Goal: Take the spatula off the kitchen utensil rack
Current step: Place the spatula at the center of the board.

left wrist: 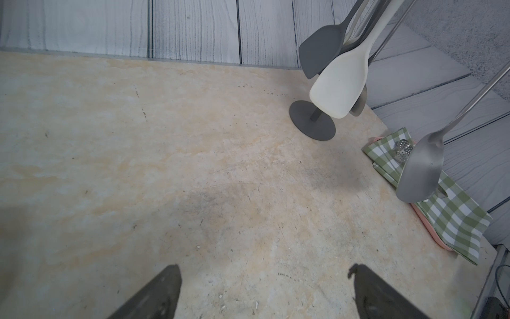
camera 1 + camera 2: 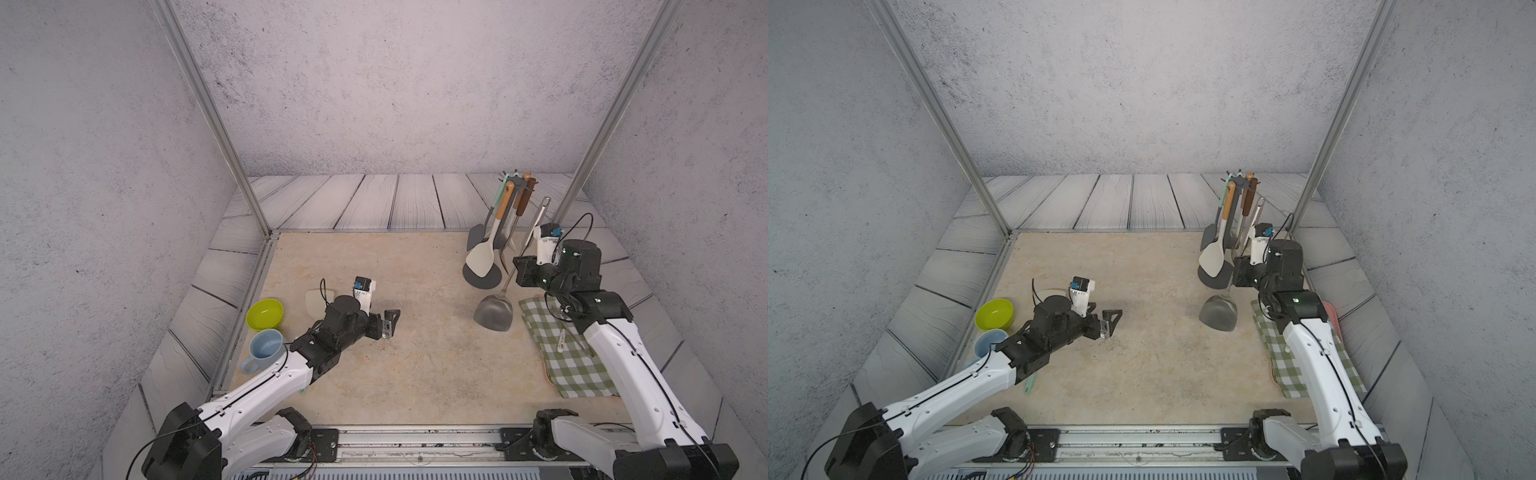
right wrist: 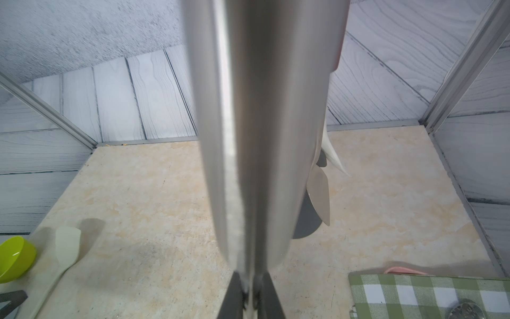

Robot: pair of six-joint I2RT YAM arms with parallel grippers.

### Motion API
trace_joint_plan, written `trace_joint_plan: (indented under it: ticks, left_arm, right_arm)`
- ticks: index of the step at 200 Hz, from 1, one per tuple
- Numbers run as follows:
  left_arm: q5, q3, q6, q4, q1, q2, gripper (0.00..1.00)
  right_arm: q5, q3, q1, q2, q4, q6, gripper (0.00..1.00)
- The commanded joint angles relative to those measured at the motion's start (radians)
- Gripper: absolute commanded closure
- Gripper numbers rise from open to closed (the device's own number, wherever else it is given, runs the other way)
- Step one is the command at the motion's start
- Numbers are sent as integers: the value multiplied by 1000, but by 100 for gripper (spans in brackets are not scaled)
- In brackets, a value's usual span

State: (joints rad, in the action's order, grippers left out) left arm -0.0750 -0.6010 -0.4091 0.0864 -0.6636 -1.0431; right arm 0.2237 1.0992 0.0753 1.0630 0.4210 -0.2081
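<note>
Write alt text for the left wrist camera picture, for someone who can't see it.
A steel spatula hangs tilted in the air, its blade before a green checked cloth. Nearby the rack stands on the beige table, with a white spatula and a grey spatula hanging on it. The left gripper is open, holding nothing.

The bowl point(image 2: 264, 313) is lime green, the mug point(image 2: 266, 350) pale blue, the cloth point(image 2: 573, 374) green-and-white checked, the spatula point(image 2: 494, 318) shiny silver.

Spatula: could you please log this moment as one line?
right gripper: shut on spatula handle | spatula: clear of kitchen utensil rack hooks | left gripper: open, empty
</note>
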Motion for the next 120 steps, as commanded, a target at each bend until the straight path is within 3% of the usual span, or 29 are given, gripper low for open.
trace_joint_plan:
  ticks: [1, 48, 80, 120]
  left_arm:
    - [0, 3, 10, -10, -3, 30, 1]
    - [-104, -22, -48, -16, -2, 94, 1]
    - [-146, -58, -125, -46, 7, 137, 1]
    - [-358, -169, -264, -84, 93, 118, 1]
  right_arm:
    - [81, -33, 7, -31, -45, -17, 100]
    - [178, -79, 101, 11, -131, -8, 100]
    - [177, -43, 251, 94, -105, 86, 100]
    - [161, 43, 452, 219, 22, 236, 100]
